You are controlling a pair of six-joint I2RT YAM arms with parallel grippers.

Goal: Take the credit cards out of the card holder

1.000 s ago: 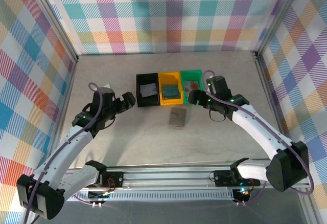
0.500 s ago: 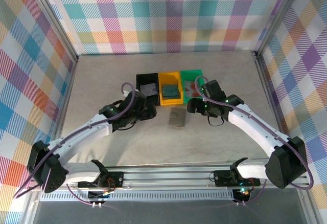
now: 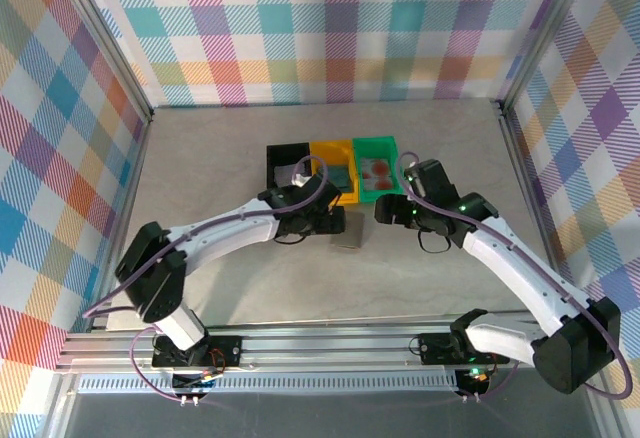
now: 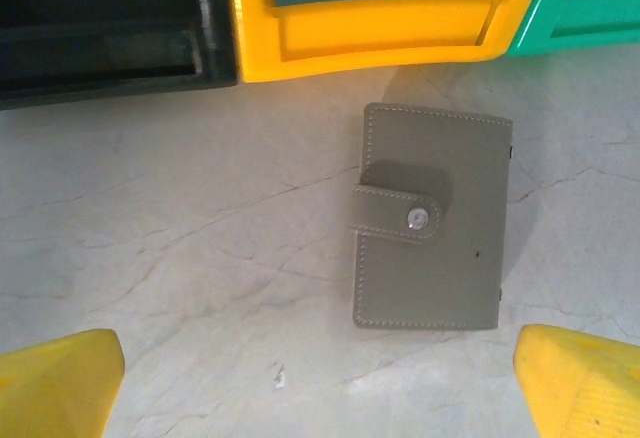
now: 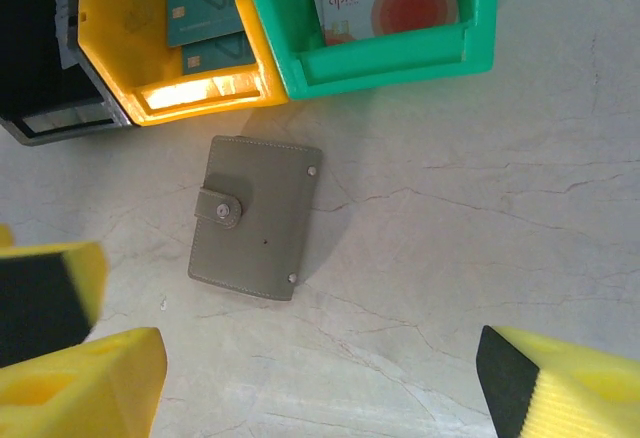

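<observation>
I am holding my left pincer [image 4: 320,388] and right pincer [image 5: 320,383] spread, pinching nothing. The card holder [image 4: 430,216] is lying closed in the middle of the worktop [image 4: 180,258], just nearside of the yellow tray [image 4: 380,33]. Credit cards [image 5: 205,13] are sitting in it and in the green tray [image 5: 390,58].

Top cam: fixed, high behind the near edge, looking down and forward over the whole pale marbled table [image 3: 220,158], far out. Left wrist cam: close, straight down on the folded grey snap-strap card holder [image 4: 432,218]. Right wrist cam: also looking down, farther off. Both wrist views share the holder, the yellow plastic tray [image 4: 380,33] and the green plastic tray [image 5: 380,58]. The top view covers all of these.
</observation>
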